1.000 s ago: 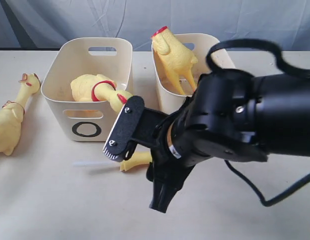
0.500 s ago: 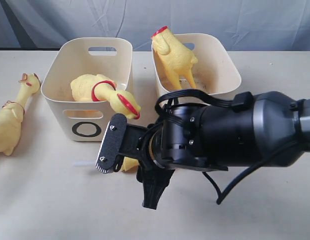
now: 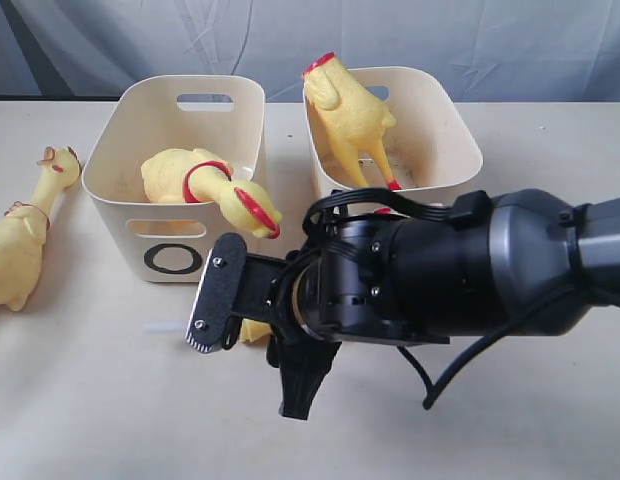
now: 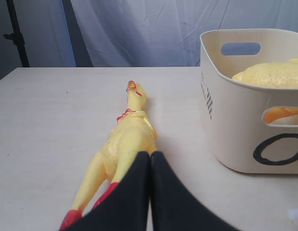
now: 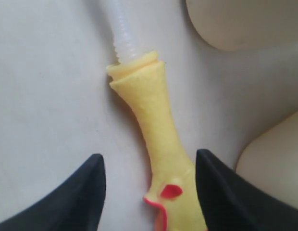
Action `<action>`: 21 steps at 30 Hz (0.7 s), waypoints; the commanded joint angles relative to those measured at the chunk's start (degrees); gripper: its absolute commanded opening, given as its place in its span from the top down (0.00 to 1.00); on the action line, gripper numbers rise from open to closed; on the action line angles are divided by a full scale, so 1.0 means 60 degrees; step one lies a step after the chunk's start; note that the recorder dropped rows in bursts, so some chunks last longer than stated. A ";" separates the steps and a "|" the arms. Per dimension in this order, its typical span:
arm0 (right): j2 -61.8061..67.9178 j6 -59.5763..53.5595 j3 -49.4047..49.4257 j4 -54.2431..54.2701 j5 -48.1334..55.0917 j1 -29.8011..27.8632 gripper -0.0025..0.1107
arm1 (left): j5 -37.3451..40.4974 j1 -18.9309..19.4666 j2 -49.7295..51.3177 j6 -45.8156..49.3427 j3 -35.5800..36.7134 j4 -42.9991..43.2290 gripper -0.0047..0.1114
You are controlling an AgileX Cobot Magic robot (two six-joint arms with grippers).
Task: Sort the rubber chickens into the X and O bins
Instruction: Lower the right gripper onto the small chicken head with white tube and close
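Note right gripper [image 3: 255, 345] spread wide, gripping nothing, fingers either side of yellow rubber head-neck chicken piece with white tube [image 5: 154, 120], lying on table just near of cream plastic O-marked tub [image 3: 100, 175]. Note left gripper [image 4: 150, 158] closed, empty, above whole yellow rubber chicken [image 4: 127, 139] at left.

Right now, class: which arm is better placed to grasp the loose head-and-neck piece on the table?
Right. The right fingers stand open flanking the head-and-neck piece; the left fingers are shut, over by the whole chicken.
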 commanded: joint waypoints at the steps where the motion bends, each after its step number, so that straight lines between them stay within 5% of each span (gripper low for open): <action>1: 0.0258 0.0046 0.0057 -0.0156 -0.0839 -0.0040 0.51 | -0.0104 0.0012 -0.0023 -0.0005 -0.0026 0.0000 0.96; 21: 0.1406 0.0045 -0.0312 -0.0019 -0.2615 -0.0040 0.51 | -0.0104 0.0012 -0.0023 -0.0005 -0.0026 0.0000 0.96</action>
